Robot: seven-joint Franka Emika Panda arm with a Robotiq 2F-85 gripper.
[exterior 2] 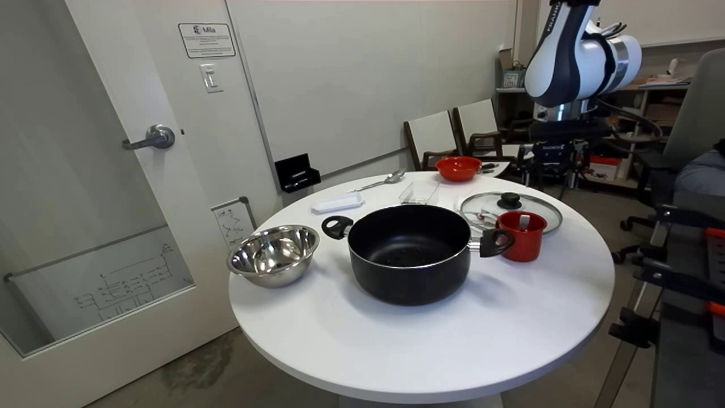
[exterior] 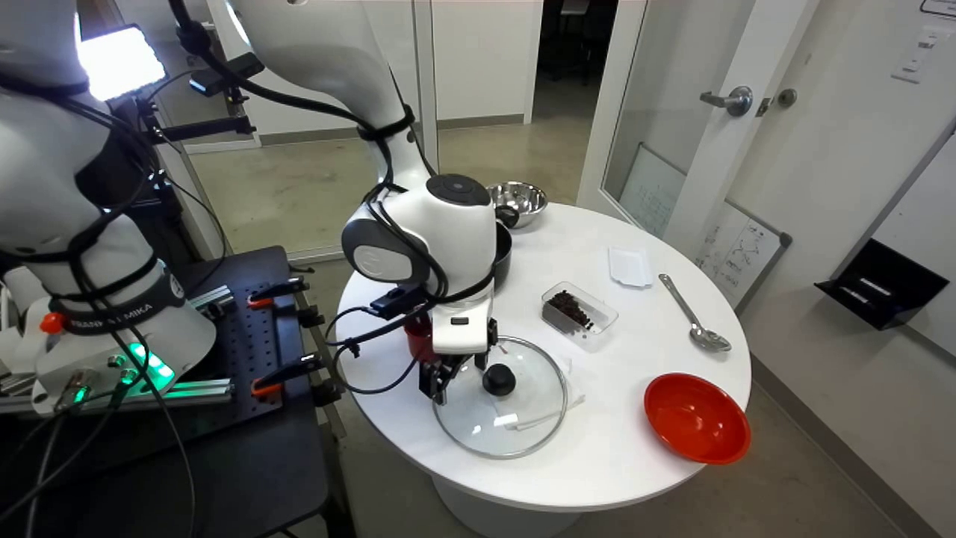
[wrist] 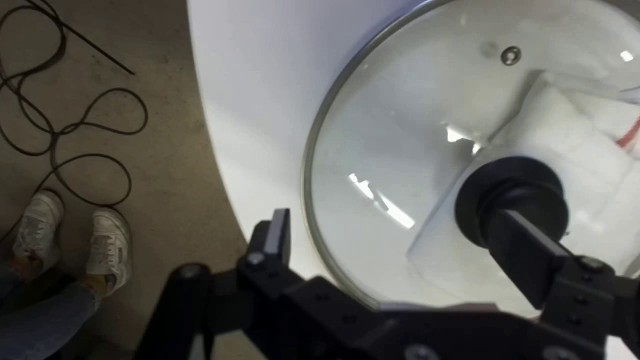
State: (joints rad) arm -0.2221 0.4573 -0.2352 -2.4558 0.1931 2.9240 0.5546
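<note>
Claw [exterior: 459, 376]: pointing down above the edge of the glass lid [exterior: 515, 427], its two fingers standing wide apart. In an exterior view the fingertips [exterior 2: 572, 179] show higher than the lid and clear of it. From the wrist view, one finger passes in front of the lid's black knob [wrist: 505, 185], while the other shows outside the rim, over a strip of the white counter [wrist: 250, 115].

Glass lid: found lying flat on the counter, knob upward. A white item [wrist: 560, 130] with a red mark sits partly beneath it; from here I could not determine the material.

Surroundings: just beside the lid stands a red mug [exterior 2: 522, 246], upright, with a pale object [exterior 2: 524, 222] showing inside. A black two-handled pot [exterior 2: 409, 283] stands between that mug and a shiny steel bowl [exterior 2: 274, 258]. Farther along the counter I note a transparent container [exterior: 603, 320] with dark bits [exterior: 569, 308] in it, a white tray [exterior: 629, 267], a metal spoon [exterior: 700, 332] lying flat, and a red bowl [exterior: 697, 418] close to the counter's edge. The spoon and tray lie near each other, the container near the lid. On the floor [wrist: 165, 165] by the counter, a pair of white shoes [wrist: 109, 242] is on somebody's feet, with a dark cable [wrist: 53, 134] in loose loops beside them
</note>
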